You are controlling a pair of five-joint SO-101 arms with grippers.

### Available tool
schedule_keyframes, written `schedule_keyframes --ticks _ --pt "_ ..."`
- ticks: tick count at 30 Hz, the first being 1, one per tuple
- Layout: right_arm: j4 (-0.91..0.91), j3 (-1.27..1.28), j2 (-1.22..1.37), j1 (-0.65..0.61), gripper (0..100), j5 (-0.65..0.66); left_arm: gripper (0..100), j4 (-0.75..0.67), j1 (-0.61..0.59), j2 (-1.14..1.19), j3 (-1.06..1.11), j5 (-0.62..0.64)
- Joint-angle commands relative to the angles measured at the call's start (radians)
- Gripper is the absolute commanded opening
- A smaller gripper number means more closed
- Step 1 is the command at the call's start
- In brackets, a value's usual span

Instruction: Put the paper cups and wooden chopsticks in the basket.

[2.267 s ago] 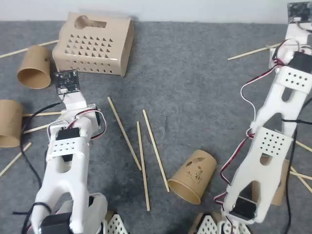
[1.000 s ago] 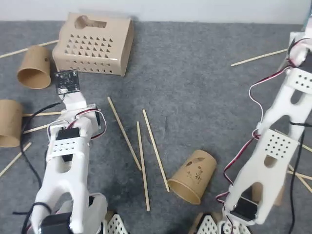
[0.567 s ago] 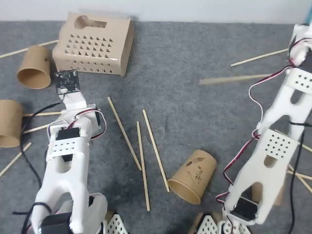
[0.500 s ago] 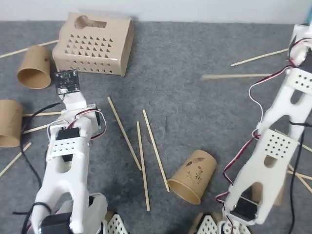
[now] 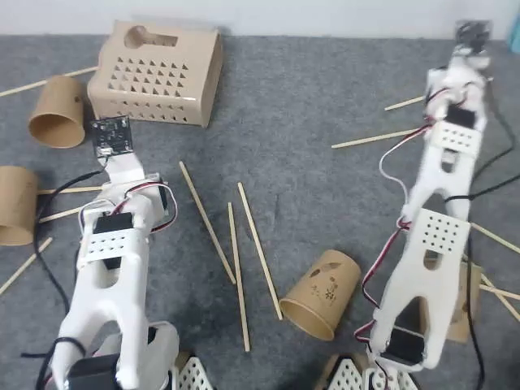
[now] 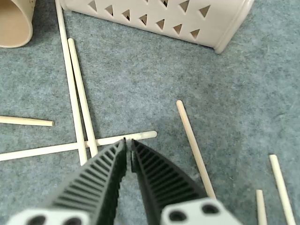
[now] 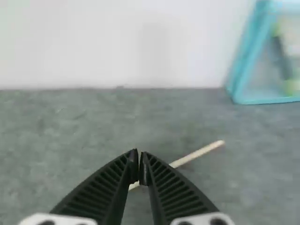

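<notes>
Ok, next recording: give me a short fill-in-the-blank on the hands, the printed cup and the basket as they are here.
1. Far from open, the left hand and the right hand are both ___.
2. The printed paper cup lies on its ___.
3. The holes in the basket wall are shaped like ___.
Missing words: shut; side; triangles.

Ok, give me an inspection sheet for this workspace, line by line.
Surface: grey carpet.
Job's things: basket at the far left; paper cups on their sides, two at the left, one in the middle, one behind the right arm; chopsticks scattered loose.
Clutter: nothing seen.
Grippers: left gripper shut over crossed chopsticks; right gripper shut, a chopstick lying just beyond it.
Cables: red, white and black wires along both arms; black cable beside the left arm.
Surroundings: white wall; turquoise box.
</notes>
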Motion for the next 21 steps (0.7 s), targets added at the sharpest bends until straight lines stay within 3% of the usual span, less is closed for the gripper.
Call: schedule_keyframes --ticks 1,11,21 --pt "-0.140 0.018 0.012 -0.044 0.6 -0.005 1 -0.029 0.002 -0.012 -0.008 -0.009" --pt "-0.180 0.020 0.150 -0.091 0.6 0.104 1 -0.028 -0.002 -0.012 -0.010 -0.009" --pt "0.351 0.015 0.028 -0.056 0.6 0.216 1 -0.029 0.000 -0.012 -0.010 -0.009"
